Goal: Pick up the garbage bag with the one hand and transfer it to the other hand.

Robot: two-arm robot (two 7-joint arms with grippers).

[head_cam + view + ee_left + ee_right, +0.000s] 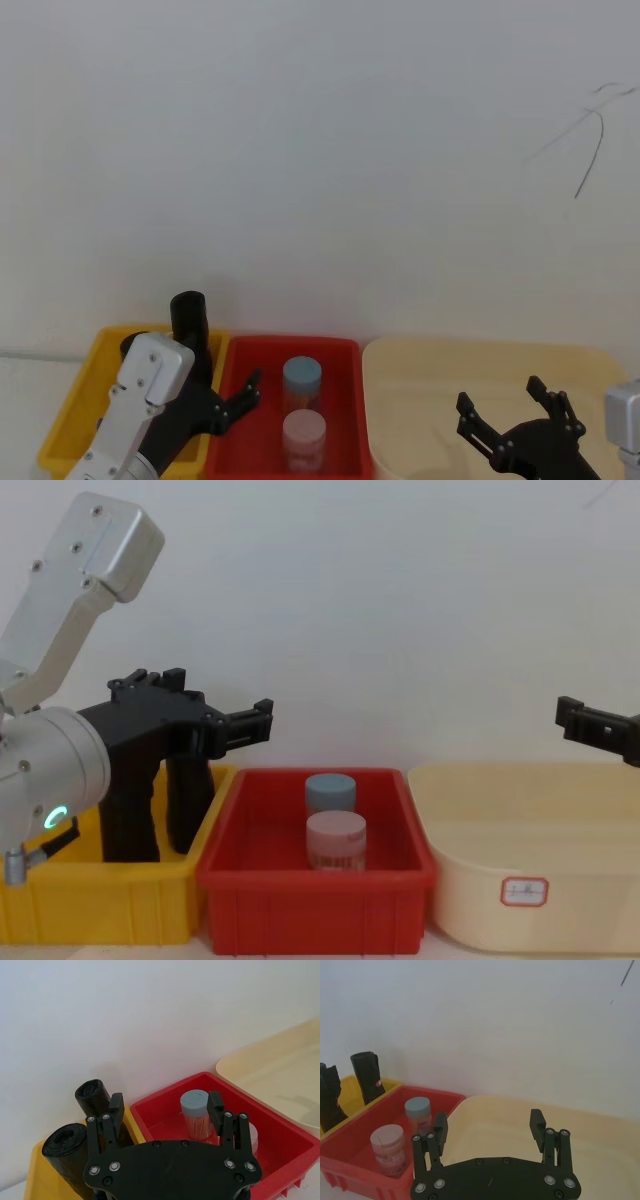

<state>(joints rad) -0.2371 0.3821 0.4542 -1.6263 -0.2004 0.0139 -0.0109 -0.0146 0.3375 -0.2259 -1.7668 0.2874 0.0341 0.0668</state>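
White wall [400, 600] behind red bin [310, 905], cream tub [590, 905]

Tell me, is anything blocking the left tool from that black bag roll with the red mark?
Nothing visible does. The left tool hangs open close beside the bag roll, which stands upright in the yellow bin. A second black roll stands next to it, not between them. The right tool hangs open over the cream tub.
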